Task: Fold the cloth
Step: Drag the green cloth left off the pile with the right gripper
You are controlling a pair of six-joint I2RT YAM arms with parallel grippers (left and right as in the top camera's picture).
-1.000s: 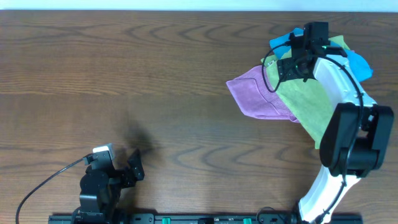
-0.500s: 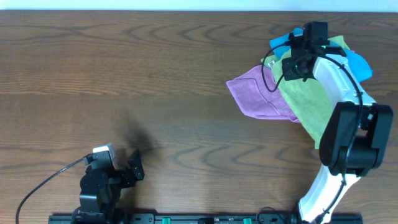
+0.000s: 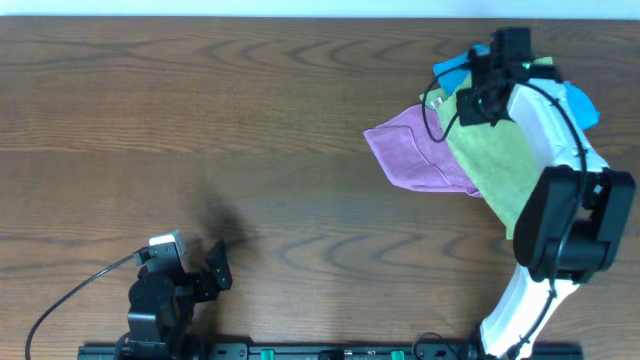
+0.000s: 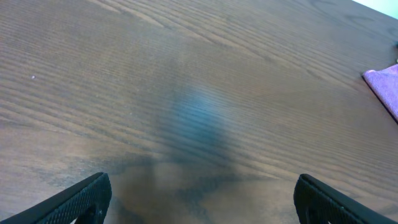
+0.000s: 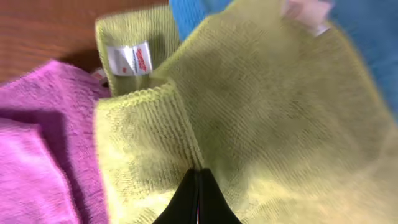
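The cloth (image 3: 497, 165), plain lime-green, lies crumpled at the table's right, partly over a purple cloth (image 3: 408, 150). My right gripper (image 3: 481, 98) is at the cloth's far end. In the right wrist view its fingertips (image 5: 198, 173) are pressed together, pinching a raised fold of the cloth (image 5: 261, 118). My left gripper (image 3: 215, 268) rests near the front left edge, far from the cloths. In the left wrist view it (image 4: 202, 205) is open above bare wood, nothing between its fingers (image 4: 84, 198).
A paler yellow-green cloth with a white label (image 5: 129, 59) lies under the lime-green one. A blue cloth (image 3: 453, 68) peeks out behind the pile. The purple cloth (image 5: 37, 137) lies to the left. The table (image 3: 200, 120) is dark wood.
My right gripper has closed on a fold of the cloth. The left arm has not moved.
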